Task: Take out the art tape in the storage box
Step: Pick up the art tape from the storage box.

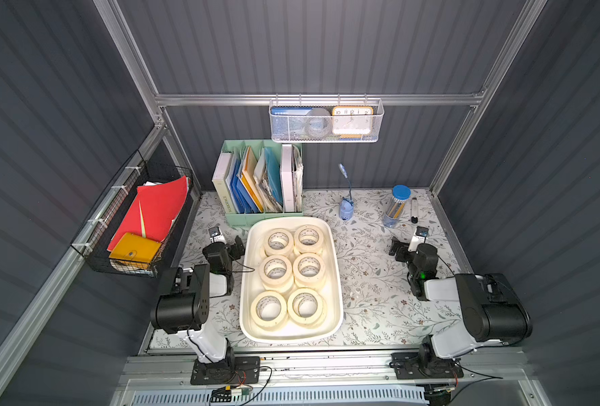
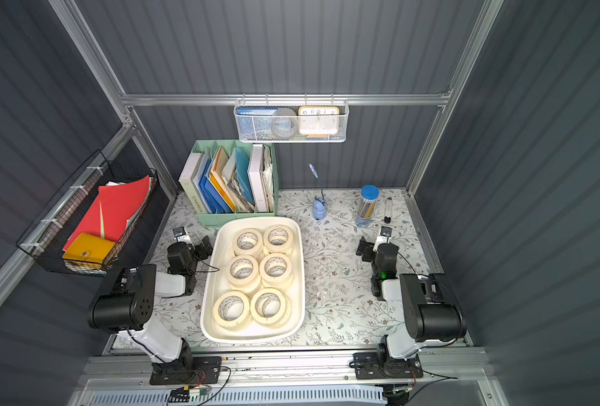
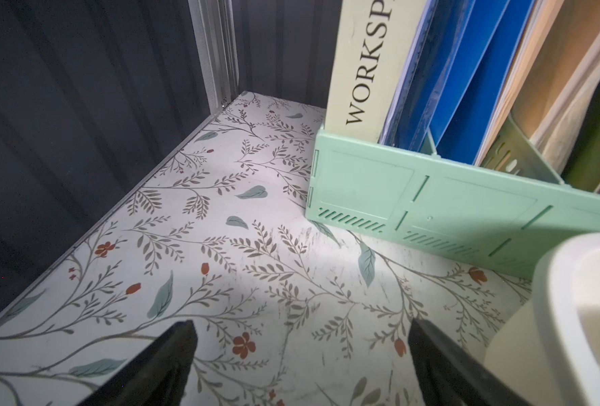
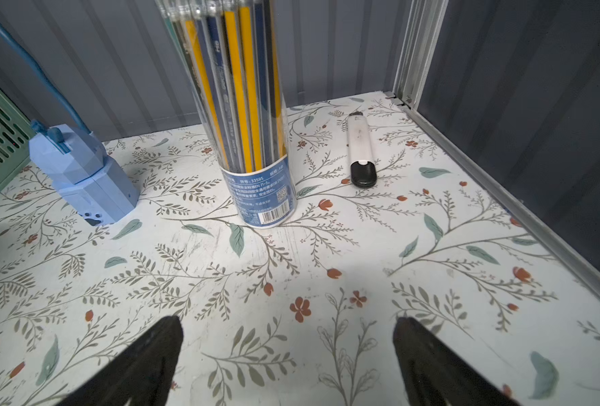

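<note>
Left gripper (image 3: 302, 334) and right gripper (image 4: 288, 327): wide, empty. Left sits at 10 o'clock of the storage tub (image 1: 291, 335), just beside it; swing low and you may shove it, toppling stacked masking-tape rolls (image 1: 270, 324).

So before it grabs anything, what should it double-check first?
1. Left pincer open and empty: ok.
2. Right pincer open and empty: ok.
3. Masking-tape rolls lying uncovered in the storage box: ok.
4. Bare table beside the box for setting rolls down: ok.
5. Pencil tube upright, well away from the box: ok.
6. Number of rolls under the top six: cannot tell.
</note>
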Controlling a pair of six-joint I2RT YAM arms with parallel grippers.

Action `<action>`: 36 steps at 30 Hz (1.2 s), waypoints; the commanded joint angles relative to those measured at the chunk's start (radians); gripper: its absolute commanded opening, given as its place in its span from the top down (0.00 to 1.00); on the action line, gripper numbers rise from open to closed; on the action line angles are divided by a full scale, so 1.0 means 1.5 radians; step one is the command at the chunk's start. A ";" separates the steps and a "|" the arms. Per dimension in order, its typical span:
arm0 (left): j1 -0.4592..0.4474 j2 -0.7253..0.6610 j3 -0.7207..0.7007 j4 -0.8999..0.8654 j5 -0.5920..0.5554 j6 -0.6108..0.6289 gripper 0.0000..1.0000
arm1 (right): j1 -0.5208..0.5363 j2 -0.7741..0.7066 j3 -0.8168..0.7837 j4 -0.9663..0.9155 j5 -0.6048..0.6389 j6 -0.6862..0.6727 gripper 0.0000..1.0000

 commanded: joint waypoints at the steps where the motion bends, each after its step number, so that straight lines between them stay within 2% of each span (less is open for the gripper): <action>1: -0.009 0.005 0.001 0.004 0.018 0.002 0.00 | 0.002 0.005 0.000 0.001 -0.002 -0.005 0.01; 32: -0.009 0.005 0.003 -0.001 0.019 0.002 0.00 | 0.002 0.005 0.004 -0.006 0.001 -0.002 0.01; 34: -0.009 0.002 0.001 0.005 0.002 -0.006 0.00 | 0.002 0.001 0.003 -0.002 0.011 -0.002 0.01; 35: -0.008 -0.008 0.005 -0.003 -0.004 -0.013 0.00 | 0.003 -0.013 0.010 -0.023 0.026 0.005 0.01; 36: -0.007 -0.030 0.022 -0.063 -0.025 -0.024 0.00 | 0.002 -0.039 0.021 -0.063 0.033 0.006 0.01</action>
